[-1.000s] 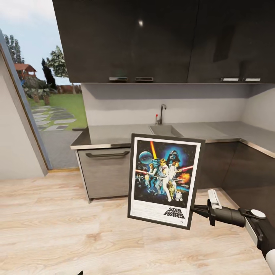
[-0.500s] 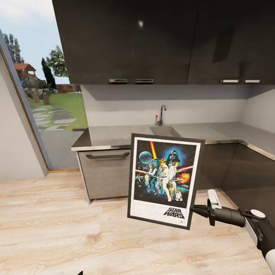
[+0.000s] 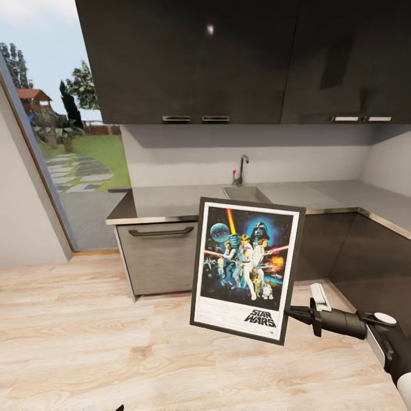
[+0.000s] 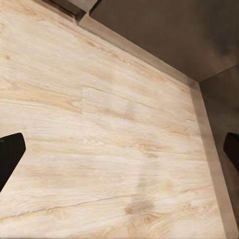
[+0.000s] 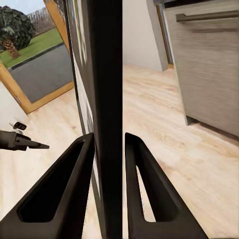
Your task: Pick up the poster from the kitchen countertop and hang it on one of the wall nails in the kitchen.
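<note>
The poster (image 3: 245,268), a Star Wars print in a thin black frame, hangs upright and slightly tilted in the air in front of the kitchen countertop (image 3: 171,201). My right gripper (image 3: 288,313) is shut on its lower right edge. In the right wrist view the two dark fingers (image 5: 69,179) clamp the frame's edge (image 5: 107,89) between them. My left gripper (image 4: 119,152) is open low over the wooden floor, its fingertips (image 4: 10,154) far apart with nothing between them.
The countertop carries an inset sink (image 3: 246,194) with a chrome tap (image 3: 242,169) and turns a corner at the right. Dark wall cabinets (image 3: 228,57) hang above, dark base cabinets below. A glass door (image 3: 63,171) to the garden stands at the left. Wooden floor (image 3: 85,342) lies around me.
The poster's top has shifted very slightly to the right in the right gripper's hold. The view has moved a little; the grip is unchanged.
</note>
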`<state>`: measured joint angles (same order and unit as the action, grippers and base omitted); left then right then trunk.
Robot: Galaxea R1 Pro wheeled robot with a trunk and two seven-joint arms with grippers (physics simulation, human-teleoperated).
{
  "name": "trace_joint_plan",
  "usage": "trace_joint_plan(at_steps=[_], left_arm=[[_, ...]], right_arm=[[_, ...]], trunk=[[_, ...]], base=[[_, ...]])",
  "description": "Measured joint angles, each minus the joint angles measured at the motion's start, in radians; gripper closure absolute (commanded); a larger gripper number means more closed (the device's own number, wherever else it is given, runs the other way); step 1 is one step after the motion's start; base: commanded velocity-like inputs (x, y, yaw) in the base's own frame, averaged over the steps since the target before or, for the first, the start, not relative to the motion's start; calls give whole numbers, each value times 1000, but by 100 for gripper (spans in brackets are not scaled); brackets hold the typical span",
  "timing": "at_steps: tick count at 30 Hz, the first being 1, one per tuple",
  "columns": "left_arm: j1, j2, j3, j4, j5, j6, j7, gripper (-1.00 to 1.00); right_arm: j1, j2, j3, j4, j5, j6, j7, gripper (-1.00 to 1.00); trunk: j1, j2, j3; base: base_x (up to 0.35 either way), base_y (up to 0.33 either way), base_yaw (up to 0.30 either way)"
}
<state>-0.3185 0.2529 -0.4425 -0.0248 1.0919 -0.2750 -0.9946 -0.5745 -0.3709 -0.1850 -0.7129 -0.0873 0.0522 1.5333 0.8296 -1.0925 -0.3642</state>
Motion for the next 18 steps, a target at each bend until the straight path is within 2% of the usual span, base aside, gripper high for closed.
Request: trace_joint_plan(at_steps=[13,18], left_arm=[[0,0,0,0,0,0,1,-100],[0,0,-1,0,0,0,4,-100]], right_arm=[[0,0,-1,-31,0,25,1,100],[0,0,0,-56,2,76,1,100]], trunk=[[-50,91,20],[-69,126,27]], base=[[0,0,0],[0,0,0]])
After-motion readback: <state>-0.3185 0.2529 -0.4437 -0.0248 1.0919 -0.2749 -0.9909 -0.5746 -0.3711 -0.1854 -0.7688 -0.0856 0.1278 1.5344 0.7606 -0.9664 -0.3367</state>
